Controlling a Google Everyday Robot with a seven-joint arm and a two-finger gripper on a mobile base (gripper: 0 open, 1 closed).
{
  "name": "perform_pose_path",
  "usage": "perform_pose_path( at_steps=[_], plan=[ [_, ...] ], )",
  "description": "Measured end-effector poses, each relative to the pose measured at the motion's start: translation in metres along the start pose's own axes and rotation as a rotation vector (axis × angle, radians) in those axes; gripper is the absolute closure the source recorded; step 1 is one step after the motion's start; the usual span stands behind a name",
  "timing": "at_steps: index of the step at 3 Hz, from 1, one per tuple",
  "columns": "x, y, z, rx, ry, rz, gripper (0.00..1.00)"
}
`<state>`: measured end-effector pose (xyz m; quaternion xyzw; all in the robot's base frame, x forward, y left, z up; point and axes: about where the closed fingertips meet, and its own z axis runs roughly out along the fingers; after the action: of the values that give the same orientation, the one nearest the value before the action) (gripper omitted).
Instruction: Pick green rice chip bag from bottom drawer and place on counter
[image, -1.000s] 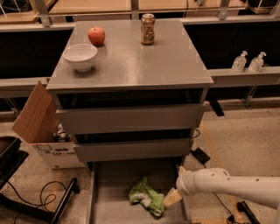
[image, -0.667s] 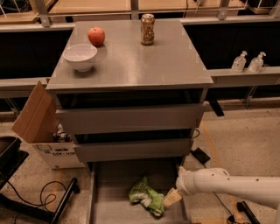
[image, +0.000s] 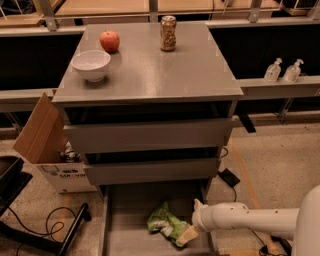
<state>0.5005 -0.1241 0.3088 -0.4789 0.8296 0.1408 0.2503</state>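
The green rice chip bag (image: 165, 223) lies crumpled in the open bottom drawer (image: 125, 220), right of its middle. My gripper (image: 186, 235) reaches in from the right on a white arm and sits at the bag's right end, touching or nearly touching it. The bag rests on the drawer floor. The counter (image: 150, 65) is the grey top of the cabinet above.
On the counter stand a white bowl (image: 91, 64), a red apple (image: 109, 40) and a can (image: 168, 33). Two wider drawers above the bottom one are slightly pulled out. A cardboard box (image: 42, 135) and cables (image: 30, 227) are at the left. Two bottles (image: 273, 70) stand on a ledge at the right.
The gripper has shifted slightly left and down toward the bag. The bag has not visibly moved.
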Motion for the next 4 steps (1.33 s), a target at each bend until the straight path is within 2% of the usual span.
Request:
perform_pose_path(
  at_steps=[1,2,3,4],
  plan=[
    [0.002,0.016,0.063,-0.039,-0.053,-0.063,0.0],
    [-0.003,0.02,0.099,-0.051,-0.104,-0.09,0.0],
    [-0.005,0.018,0.129,-0.058,-0.129,-0.092,0.0],
    [-0.001,0.017,0.156,-0.069,-0.116,-0.088,0.17]
  ],
)
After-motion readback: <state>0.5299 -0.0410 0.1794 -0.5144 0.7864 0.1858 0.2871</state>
